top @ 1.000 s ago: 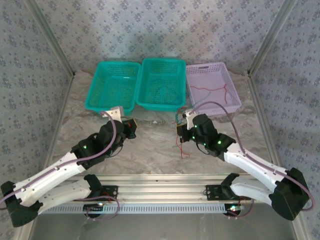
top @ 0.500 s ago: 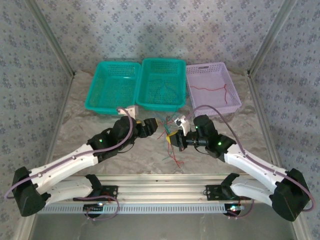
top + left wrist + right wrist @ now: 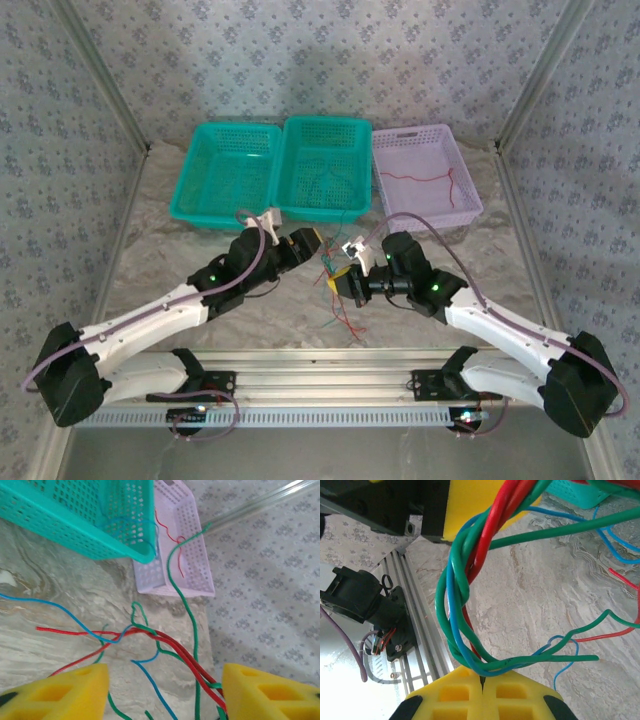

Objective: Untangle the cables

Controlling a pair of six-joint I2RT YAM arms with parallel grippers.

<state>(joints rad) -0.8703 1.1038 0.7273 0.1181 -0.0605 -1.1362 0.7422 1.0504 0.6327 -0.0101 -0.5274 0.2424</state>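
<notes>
The cables are a twisted bundle of red, blue and green wires (image 3: 456,605). My right gripper (image 3: 482,687) is shut on it, lifted off the table, and loose ends (image 3: 340,312) hang down to the marble. My left gripper (image 3: 165,695) is open right beside the bundle. Its yellow fingers (image 3: 60,692) stand wide apart, and red, green and blue strands (image 3: 175,650) run between them, the red ones close against the right finger. In the top view the left gripper (image 3: 308,243) nearly meets the right gripper (image 3: 342,282) mid-table.
Three baskets line the back: two teal baskets (image 3: 205,205) (image 3: 300,205) and a lavender basket (image 3: 470,205). A red wire (image 3: 425,182) lies in the lavender one, and thin wires (image 3: 325,180) lie in the middle teal one. An aluminium rail (image 3: 320,358) borders the near edge.
My left arm has swung right and forward to the bundle, and its jaws went from shut to open. My right gripper has shifted left, carrying the bundle toward the near edge.
</notes>
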